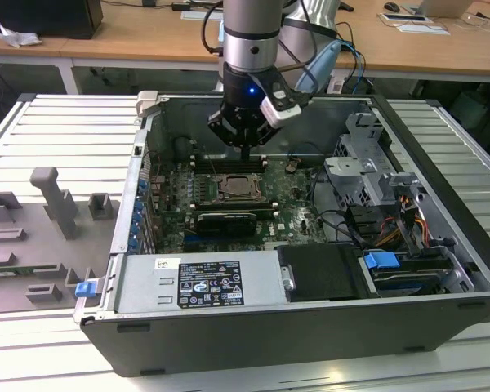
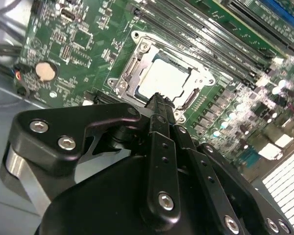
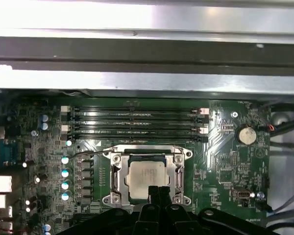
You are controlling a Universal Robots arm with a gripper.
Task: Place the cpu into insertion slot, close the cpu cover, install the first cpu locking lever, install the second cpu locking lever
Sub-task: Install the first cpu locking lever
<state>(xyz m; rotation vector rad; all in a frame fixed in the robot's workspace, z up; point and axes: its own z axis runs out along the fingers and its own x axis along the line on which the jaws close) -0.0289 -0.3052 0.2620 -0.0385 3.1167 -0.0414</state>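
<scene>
My gripper (image 2: 157,99) has its two black fingers pressed together, with no gap that I can see between the tips, and nothing is held between them. In the second wrist view the tips hang just above one edge of the slot (image 2: 121,84), and I cannot tell if they touch it. In the exterior view the gripper (image 1: 245,153) stands over the slot, inside the open case (image 1: 310,327). The fingers are narrow, matte black bars with round silver screw heads along them.

The cpu (image 3: 146,177) lies flat inside the slot (image 3: 111,199). It is a small square with a smooth, pale silver-beige top that reflects a little light. The cover (image 3: 178,177) is down over the slot: a thin, shiny metal frame, and the cpu shows through its big window. The slot has silver corners with screws.

A thin metal rod (image 3: 90,153) goes out from one corner of the slot. I cannot tell if it is hooked.

Around the slot is the green board (image 3: 220,171), full of small parts. Just beside the slot, on the side away from my fingers, run four long black memory slots (image 3: 137,122), parallel to each other. A round silver battery (image 3: 245,134) sits well apart from the slot.
</scene>
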